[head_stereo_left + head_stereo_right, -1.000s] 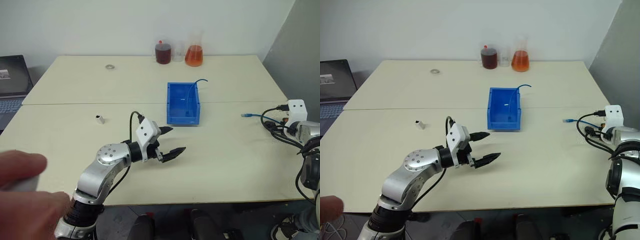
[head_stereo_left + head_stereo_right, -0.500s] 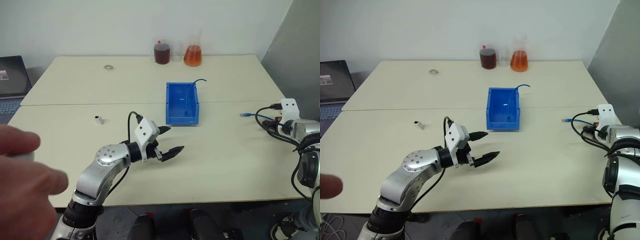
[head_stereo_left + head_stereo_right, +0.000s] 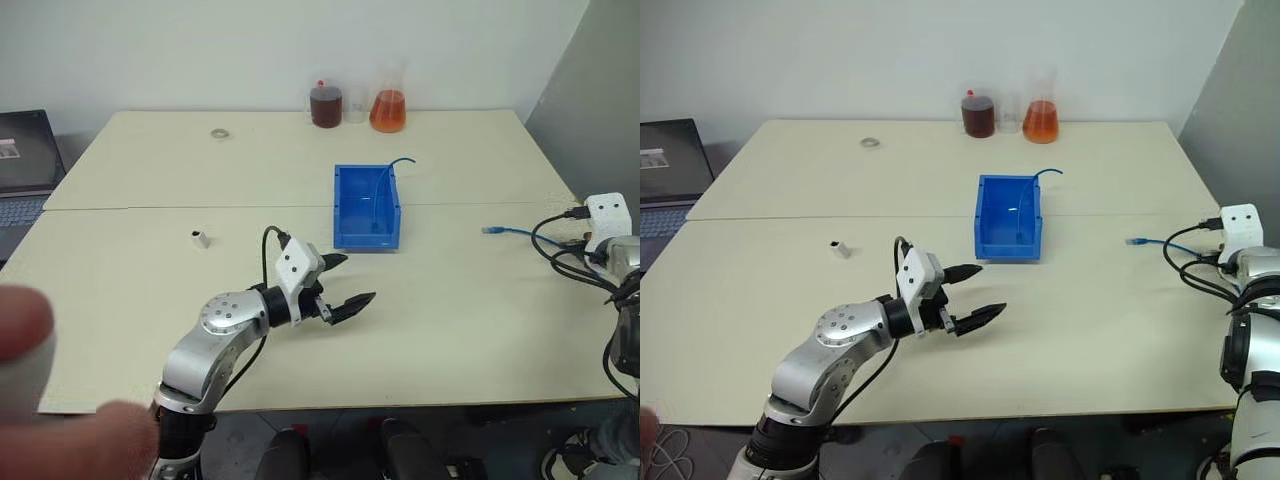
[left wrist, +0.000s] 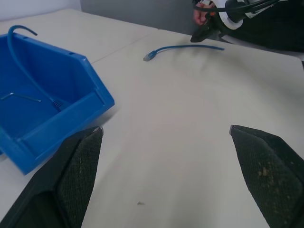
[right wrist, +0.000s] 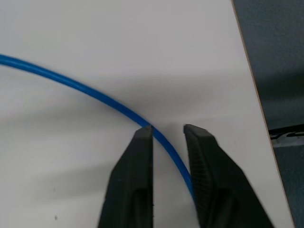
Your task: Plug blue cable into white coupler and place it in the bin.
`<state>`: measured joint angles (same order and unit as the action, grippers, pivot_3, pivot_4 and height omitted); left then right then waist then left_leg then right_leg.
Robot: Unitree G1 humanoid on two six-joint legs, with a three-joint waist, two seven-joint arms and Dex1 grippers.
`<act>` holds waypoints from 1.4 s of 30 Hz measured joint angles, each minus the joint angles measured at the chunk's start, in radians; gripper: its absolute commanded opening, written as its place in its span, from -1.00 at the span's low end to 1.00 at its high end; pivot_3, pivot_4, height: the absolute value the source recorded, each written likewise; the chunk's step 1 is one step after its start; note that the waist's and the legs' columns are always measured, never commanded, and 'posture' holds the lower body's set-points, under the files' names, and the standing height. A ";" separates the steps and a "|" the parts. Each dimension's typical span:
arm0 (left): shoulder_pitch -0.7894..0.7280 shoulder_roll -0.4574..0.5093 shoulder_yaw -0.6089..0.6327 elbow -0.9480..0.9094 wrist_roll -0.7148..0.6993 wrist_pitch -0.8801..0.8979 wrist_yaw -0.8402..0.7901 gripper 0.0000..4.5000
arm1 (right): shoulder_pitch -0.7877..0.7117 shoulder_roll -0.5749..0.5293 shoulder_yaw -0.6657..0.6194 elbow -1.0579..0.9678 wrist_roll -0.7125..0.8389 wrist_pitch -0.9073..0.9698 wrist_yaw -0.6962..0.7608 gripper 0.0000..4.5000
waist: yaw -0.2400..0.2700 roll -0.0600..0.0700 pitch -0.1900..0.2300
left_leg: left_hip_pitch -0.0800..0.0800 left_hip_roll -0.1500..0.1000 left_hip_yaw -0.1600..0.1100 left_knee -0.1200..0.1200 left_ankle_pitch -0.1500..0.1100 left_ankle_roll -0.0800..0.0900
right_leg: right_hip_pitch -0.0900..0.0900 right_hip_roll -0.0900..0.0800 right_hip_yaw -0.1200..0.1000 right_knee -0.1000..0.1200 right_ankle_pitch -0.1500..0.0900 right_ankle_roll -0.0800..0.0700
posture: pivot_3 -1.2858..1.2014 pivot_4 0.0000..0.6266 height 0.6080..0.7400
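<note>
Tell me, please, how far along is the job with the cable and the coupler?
Nothing looks finished. The coupler lies alone on the table, unplugged; the bin holds only a shorter cable. In hand: the long blue cable runs between the slightly parted fingers of the right gripper, unclamped. The left gripper hovers open, empty. Left: grasping, plugging, binning.

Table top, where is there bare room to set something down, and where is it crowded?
Free patches: the stretch between the bin and the blue cable, and the far left part around the small ring. Crowded: the far edge by the flasks, and the near middle where the left gripper hovers.
</note>
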<state>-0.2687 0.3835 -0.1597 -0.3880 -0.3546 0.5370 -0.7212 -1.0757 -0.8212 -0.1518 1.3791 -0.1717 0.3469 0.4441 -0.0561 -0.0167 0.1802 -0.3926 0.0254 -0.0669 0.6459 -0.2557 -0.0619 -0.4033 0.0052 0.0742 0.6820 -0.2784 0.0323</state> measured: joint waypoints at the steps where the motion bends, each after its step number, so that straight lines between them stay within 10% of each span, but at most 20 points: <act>1: 0.000 -0.003 -0.004 0.001 0.000 0.000 0.000 1.00 | 0.001 -0.007 0.000 0.000 0.000 0.004 0.008 0.01 | -0.001 0.000 0.000 | 0.000 0.000 0.000 0.000 0.000 0.000 | 0.000 0.000 0.000 0.000 0.000 0.000 | 0.03 -0.52 1.00; 10: 0.001 0.001 -0.002 0.004 -0.025 0.012 -0.014 1.00 | 0.022 -0.051 -0.027 0.000 0.033 0.026 0.088 0.94 | 0.000 0.000 0.000 | 0.000 0.000 0.000 0.000 0.000 0.000 | 0.000 0.000 0.000 0.000 0.000 0.000 | 0.03 -0.52 1.00; 31: 0.060 0.053 0.010 -0.060 -0.090 0.082 -0.004 1.00 | 0.036 -0.033 -0.144 0.001 0.120 0.121 0.012 0.97 | -0.001 0.000 0.000 | 0.000 0.000 0.001 0.000 0.000 0.000 | 0.000 0.000 0.001 0.000 0.000 0.000 | 0.03 -0.52 1.00; 42: 0.069 0.060 0.010 -0.082 -0.103 0.087 0.017 1.00 | 0.036 -0.015 -0.140 0.000 0.115 0.122 0.028 -0.11 | -0.001 0.000 0.000 | 0.000 0.000 0.001 0.000 0.000 0.000 | 0.000 0.000 0.001 0.000 0.000 0.000 | 0.03 -0.52 1.00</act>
<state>-0.1994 0.4438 -0.1492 -0.4702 -0.4574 0.6245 -0.7045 -1.0393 -0.8364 -0.2918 1.3796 -0.0562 0.4689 0.4717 -0.0572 -0.0164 0.1801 -0.3921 0.0256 -0.0659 0.6460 -0.2557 -0.0619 -0.4032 0.0056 0.0754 0.6820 -0.2784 0.0323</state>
